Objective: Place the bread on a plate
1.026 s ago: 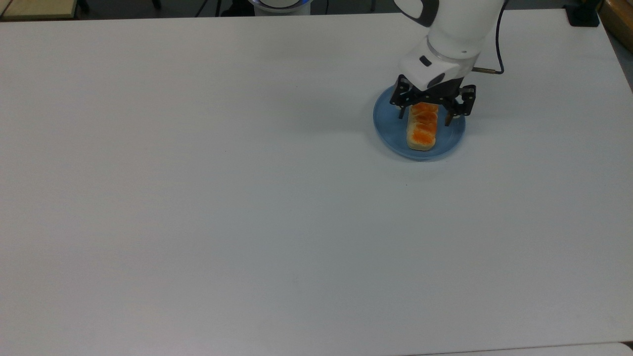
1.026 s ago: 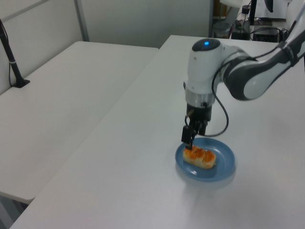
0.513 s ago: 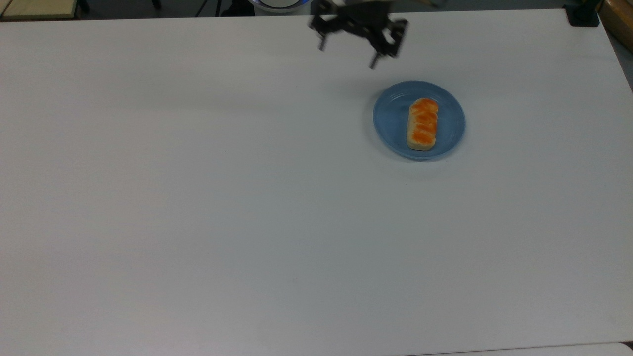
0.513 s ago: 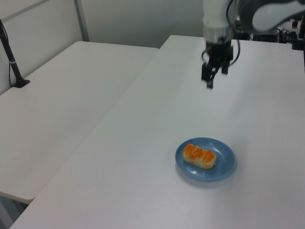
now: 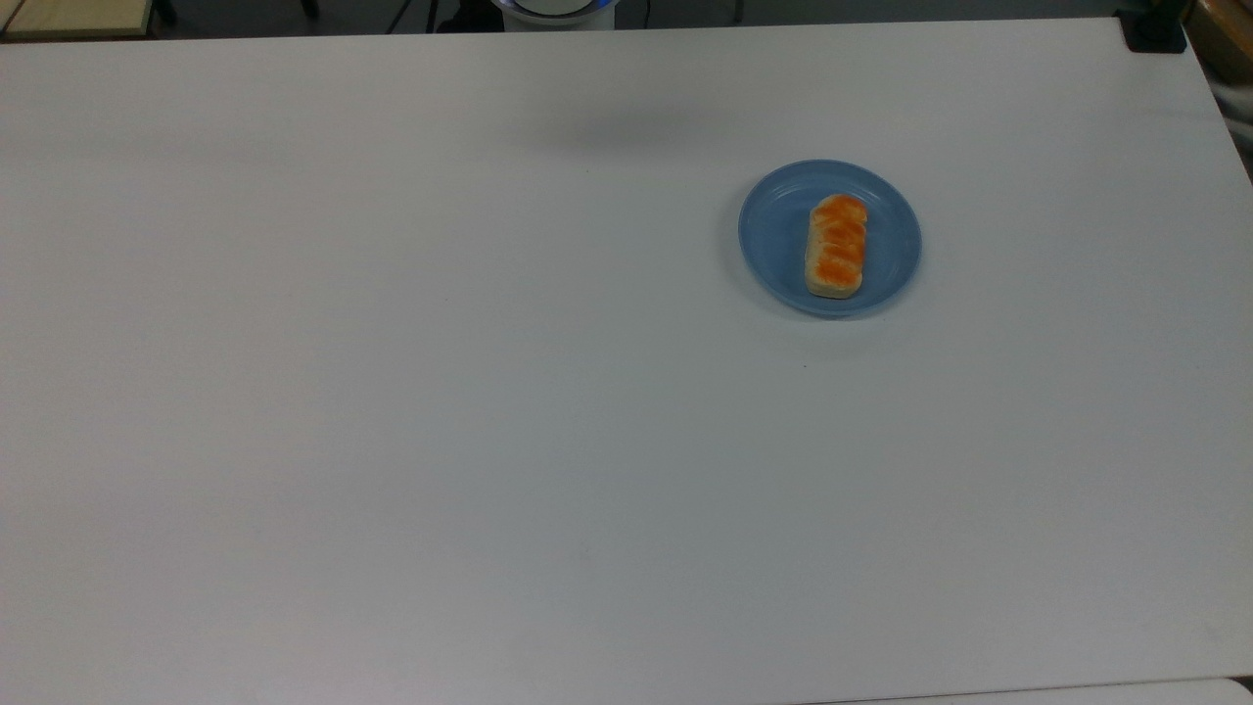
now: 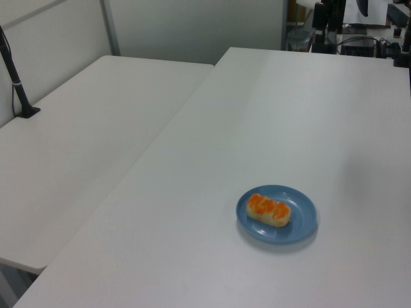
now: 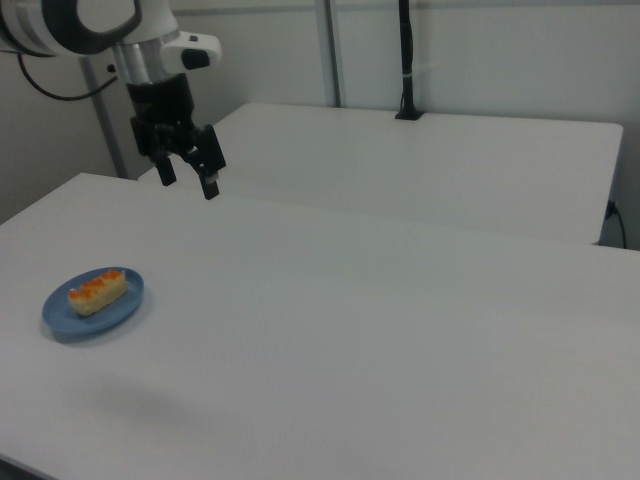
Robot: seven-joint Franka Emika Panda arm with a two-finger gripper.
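Two things on the smooth, matte white counter [image 5: 392, 392]: bread [image 5: 836, 245] and plate [image 5: 773, 230]. Bread: small oblong toy loaf, rounded ends, cream sides, glossy orange-brown top cut into segments. Lies flat on the plate, well inside the rim, a little toward the top view's right of centre, long axis running up and down in the top view. Plate: round, shallow, light-blue plastic, raised rim, faint concentric rings in the well; wider than the loaf is long.

Black two-finger hand [image 7: 188, 180], seen in the right view, hangs from a glossy white arm [image 7: 90, 20] high above the counter's far edge. Fingers spread apart, pinching nothing, tips pointing down.

Against a second ago: then low over the plate with spread fingers straddling the loaf's far end; half a second ago lifted and off toward the counter's far side; now well apart from the plate. Bread and plate unmoved across all three moments, same spot, same angle.
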